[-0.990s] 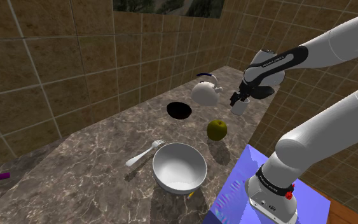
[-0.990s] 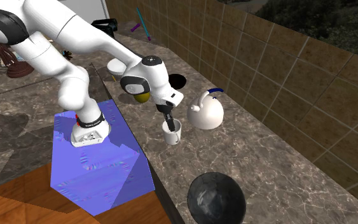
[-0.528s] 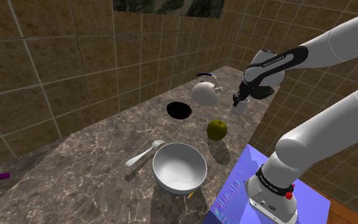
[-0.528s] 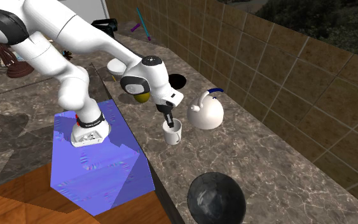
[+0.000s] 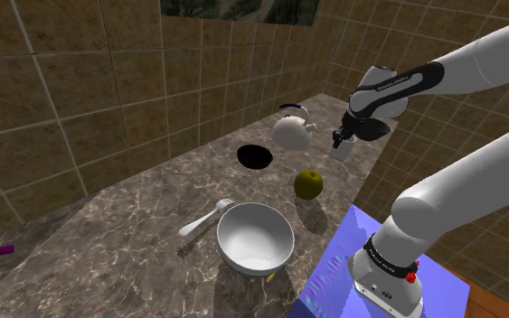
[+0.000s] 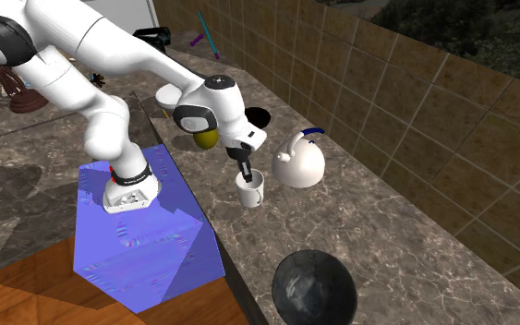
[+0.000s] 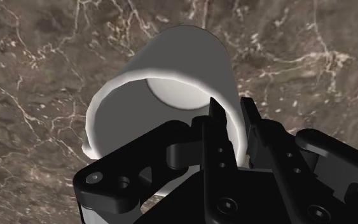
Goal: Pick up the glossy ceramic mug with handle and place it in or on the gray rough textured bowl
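A plain white mug (image 5: pixel 340 151) (image 6: pixel 251 190) hangs just above the far right part of the marble counter (image 5: pixel 135 235), beside the white kettle (image 5: pixel 292 132). My black gripper (image 5: pixel 342 139) (image 6: pixel 246 172) (image 7: pixel 229 112) comes down from above and is shut on the mug's rim (image 7: pixel 171 76), one finger inside the wall and one outside. The mug's handle is visible. The large pale bowl (image 5: pixel 255 237) stands near the counter's front edge, well away from the mug toward the shoulder view's lower left.
A green apple (image 5: pixel 308 183) lies between mug and pale bowl. A small black bowl (image 5: pixel 255 155) sits left of the kettle (image 6: pixel 299 163). A fork (image 5: pixel 205 219) rests by the pale bowl. A dark gray bowl lies on the counter. Tiled walls border the counter.
The fingers closed from wide apart onto the mug's rim. The hand has since risen slightly, taking the mug a little up off the counter.
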### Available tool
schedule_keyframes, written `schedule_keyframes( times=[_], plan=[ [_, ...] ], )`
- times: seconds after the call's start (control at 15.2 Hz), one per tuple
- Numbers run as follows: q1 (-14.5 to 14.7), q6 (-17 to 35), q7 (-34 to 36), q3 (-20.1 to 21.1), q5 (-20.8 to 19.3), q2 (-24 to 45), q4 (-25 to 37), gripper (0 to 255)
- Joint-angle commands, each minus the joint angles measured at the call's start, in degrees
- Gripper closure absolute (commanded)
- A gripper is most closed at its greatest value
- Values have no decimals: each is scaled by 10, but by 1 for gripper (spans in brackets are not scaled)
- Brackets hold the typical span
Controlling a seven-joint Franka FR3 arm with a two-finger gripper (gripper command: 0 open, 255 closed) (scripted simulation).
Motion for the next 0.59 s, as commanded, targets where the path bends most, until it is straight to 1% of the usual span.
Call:
schedule_keyframes(
  times=[0.0, 0.53],
  plan=[
    [-1, -19, 3, 4, -2, -12, 7, 255],
    [-5, -93, 7, 20, -4, -53, 41, 255]
  ],
)
